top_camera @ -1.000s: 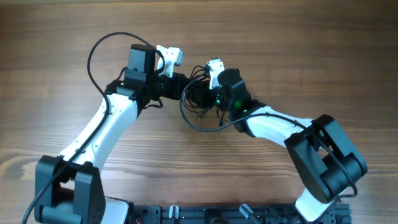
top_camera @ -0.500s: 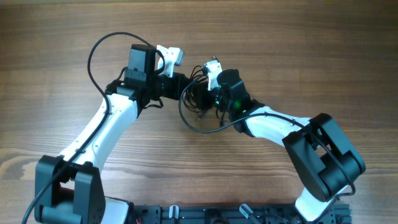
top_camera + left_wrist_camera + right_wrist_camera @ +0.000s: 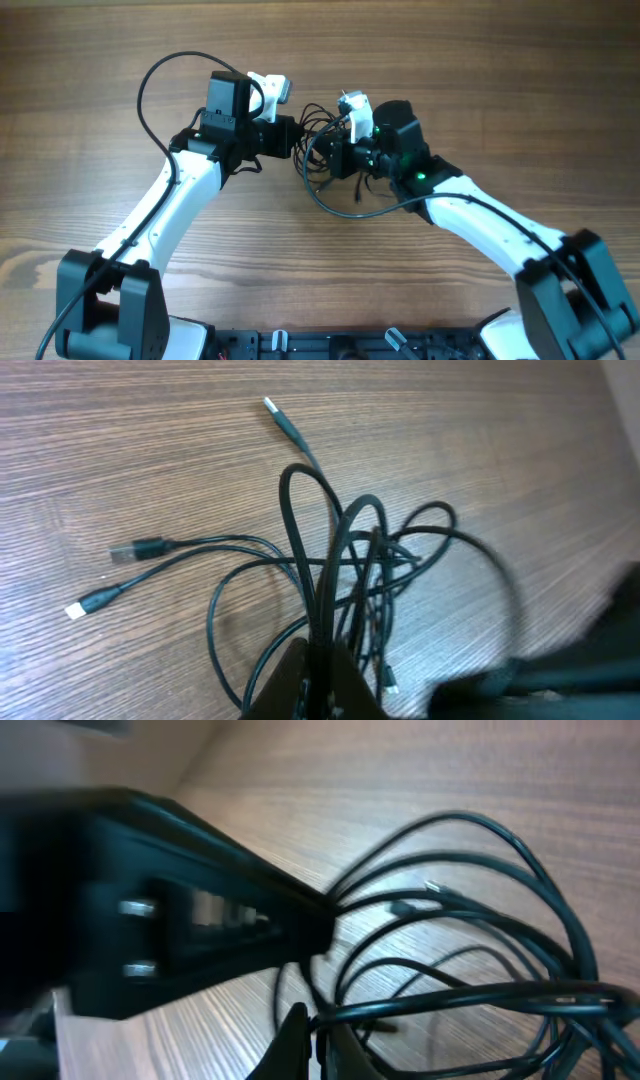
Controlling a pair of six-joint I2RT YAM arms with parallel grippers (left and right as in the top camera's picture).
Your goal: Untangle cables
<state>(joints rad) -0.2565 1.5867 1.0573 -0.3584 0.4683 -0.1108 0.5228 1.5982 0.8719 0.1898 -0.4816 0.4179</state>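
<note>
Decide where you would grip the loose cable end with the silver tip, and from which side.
Probably the dark plug body behind the silver tip, from the side, jaws across it. It hangs in the air above the table, apart from the tangle, so nothing else gets pinched.

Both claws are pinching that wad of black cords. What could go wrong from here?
1. The left gripper pinches several strands of the cables at once, so pulling may tighten the knot instead of freeing one cord.
2. The right gripper grips the same clump very near the left one; the two could bump.
3. The loose plug ends could snag in the loops.
</note>
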